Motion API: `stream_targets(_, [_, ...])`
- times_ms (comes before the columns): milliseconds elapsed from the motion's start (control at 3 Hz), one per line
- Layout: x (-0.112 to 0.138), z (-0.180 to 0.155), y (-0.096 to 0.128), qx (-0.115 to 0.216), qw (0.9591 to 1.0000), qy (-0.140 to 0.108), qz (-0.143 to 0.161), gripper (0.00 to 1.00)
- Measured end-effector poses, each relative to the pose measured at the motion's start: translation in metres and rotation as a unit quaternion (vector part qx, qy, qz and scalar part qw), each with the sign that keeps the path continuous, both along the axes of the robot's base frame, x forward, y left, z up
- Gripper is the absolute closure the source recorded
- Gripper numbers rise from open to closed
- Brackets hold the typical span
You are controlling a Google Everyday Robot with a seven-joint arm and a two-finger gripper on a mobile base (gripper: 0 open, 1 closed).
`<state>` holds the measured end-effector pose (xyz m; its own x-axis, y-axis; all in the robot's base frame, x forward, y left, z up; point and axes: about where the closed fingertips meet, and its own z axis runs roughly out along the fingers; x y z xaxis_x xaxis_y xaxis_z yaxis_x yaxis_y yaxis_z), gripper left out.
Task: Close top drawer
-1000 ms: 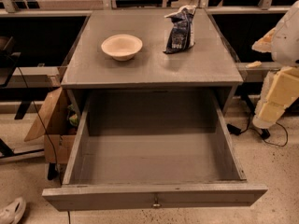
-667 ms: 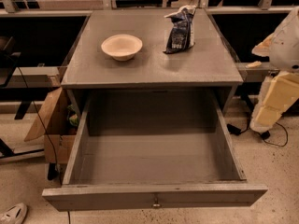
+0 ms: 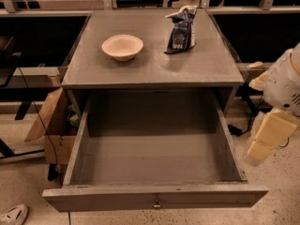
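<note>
- Grey top drawer (image 3: pixel 117 197) is gaping open.
- My gripper (image 3: pixel 268 137) is hovering right of it; it is open and empty.
- I'm planning a square push beside its knob (image 3: pixel 156 204).

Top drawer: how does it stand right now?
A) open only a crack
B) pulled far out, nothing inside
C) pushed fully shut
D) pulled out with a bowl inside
B: the top drawer is pulled far out and its floor is bare. The bowl and the snack bag sit up on the cabinet top. The gripper hangs off the drawer's side at the right of the view, not touching it.
</note>
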<state>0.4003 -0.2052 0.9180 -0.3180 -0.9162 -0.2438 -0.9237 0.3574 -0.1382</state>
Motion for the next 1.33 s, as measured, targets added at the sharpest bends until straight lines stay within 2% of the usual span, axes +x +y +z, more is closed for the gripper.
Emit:
stream_targets(333, [-0.033,-0.026,-0.004,0.015,0.9993,0.027,-0.021,0.19])
stream_targets(667, [-0.059,-0.049,-0.014,0.031,0.9975,0.049,-0.041,0.42])
stream_targets(1000, [-0.078,-0.076,-0.016,0.055,0.9957,0.067,-0.035,0.65])
stream_targets(1333, [-0.092,-0.108,-0.005,0.093,0.9922,0.083,0.001,0.89])
